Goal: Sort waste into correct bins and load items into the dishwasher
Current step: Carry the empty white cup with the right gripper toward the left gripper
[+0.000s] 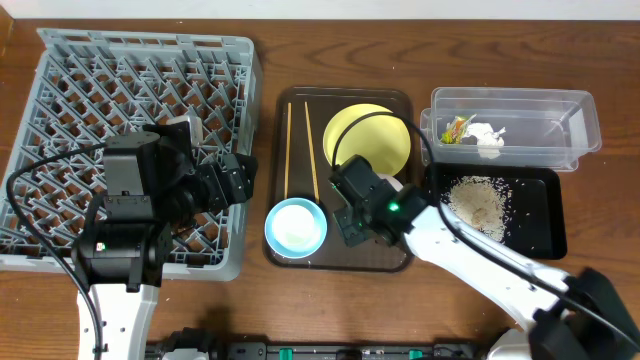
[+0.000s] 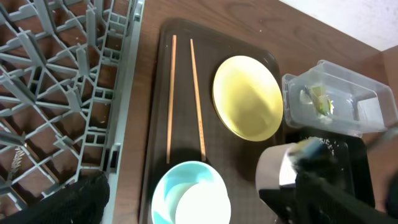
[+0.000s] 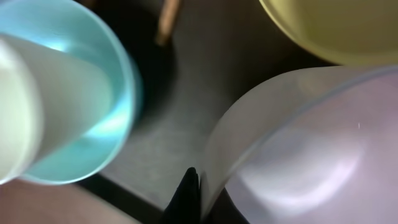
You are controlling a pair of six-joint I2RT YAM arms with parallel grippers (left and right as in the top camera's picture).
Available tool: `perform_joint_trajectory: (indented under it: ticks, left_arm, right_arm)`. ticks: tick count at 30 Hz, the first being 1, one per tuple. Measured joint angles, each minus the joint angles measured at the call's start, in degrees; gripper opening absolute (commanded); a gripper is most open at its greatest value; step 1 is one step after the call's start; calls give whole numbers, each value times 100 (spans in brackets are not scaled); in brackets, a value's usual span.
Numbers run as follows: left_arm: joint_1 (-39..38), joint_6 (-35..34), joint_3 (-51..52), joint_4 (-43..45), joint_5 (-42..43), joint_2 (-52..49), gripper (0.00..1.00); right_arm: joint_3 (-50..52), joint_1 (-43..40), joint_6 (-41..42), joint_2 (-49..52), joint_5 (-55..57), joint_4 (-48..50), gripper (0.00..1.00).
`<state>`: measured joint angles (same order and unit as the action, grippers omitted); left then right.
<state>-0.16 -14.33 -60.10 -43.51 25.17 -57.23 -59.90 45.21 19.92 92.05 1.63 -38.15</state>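
white bowl is at the lower right of the brown tray, right gripper pinched tight on its rim, arm reaching in from the lower right. light-blue bowl just left. left gripper hangs, fingers wide apart, over the dish rack's right edge.

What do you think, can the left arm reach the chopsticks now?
Probably yes. The chopsticks lie bare on the brown tray, close beside the open left gripper, with nothing on them. The right gripper is further over, shut on the white bowl.
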Motion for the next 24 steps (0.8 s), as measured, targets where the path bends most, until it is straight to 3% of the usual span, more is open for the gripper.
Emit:
perform_joint_trajectory:
  ticks: [2, 3, 17, 24]
  left_arm:
    - [0, -2, -2, 0, 0, 0, 96]
    - [0, 0, -2, 0, 0, 0, 96]
    - [0, 0, -2, 0, 0, 0, 96]
    - [0, 0, 0, 2, 0, 0, 96]
  right_arm:
    - [2, 4, 7, 111, 42, 0, 45]
    - [2, 7, 22, 118, 52, 2, 50]
    - [-787, -81, -219, 76, -28, -13, 42]
    - [-850, -42, -841, 66, -1231, 55, 44]
